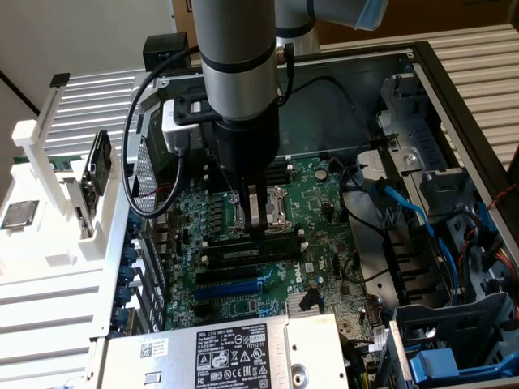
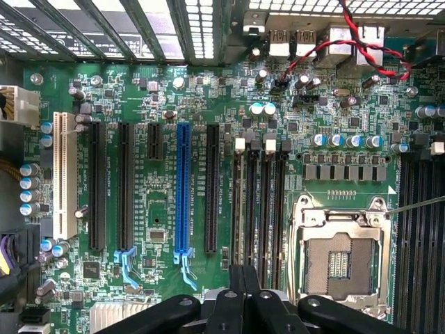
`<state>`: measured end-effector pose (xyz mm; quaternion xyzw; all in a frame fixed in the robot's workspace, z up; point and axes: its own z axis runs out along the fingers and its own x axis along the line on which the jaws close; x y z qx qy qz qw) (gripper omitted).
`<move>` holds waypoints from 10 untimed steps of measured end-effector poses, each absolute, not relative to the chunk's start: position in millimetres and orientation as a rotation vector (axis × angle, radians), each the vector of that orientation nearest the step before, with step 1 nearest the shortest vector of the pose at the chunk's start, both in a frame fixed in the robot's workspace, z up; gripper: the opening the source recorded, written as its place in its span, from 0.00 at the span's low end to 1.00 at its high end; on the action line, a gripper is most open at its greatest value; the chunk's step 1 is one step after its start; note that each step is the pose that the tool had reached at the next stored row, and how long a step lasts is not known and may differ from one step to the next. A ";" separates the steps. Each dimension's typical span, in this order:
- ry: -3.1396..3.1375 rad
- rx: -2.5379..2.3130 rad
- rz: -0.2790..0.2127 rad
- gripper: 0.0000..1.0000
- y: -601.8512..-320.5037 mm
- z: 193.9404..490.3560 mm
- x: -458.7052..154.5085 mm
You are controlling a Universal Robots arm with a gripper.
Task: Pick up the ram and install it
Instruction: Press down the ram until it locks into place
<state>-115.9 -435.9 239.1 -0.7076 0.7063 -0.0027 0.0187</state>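
Observation:
The ram (image 1: pixel 250 251), a long dark stick with a pale label, lies along the black memory slots (image 1: pixel 243 263) of the green motherboard (image 1: pixel 324 203) and seems to stand in one of them. My gripper (image 1: pixel 258 225) hangs straight down just behind it, next to the metal CPU socket (image 1: pixel 280 207), with its fingers shut together. Whether the tips touch the stick I cannot tell. In the wrist view the gripper (image 2: pixel 243 282) is shut with nothing between its fingers, right over the memory slots (image 2: pixel 259 202), whose white end clips show at the far end.
The blue expansion slot (image 2: pixel 183 195) and black slots lie beside the memory slots. The open CPU socket (image 2: pixel 341 257) is on the other side. A labelled power supply (image 1: pixel 227 352), blue cables (image 1: pixel 413 215) and the case walls (image 1: pixel 454 105) ring the board. A white rack (image 1: pixel 49 203) stands outside.

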 end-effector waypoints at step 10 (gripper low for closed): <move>2.197 -2.201 -0.018 0.10 -433.2 234.9 -117.1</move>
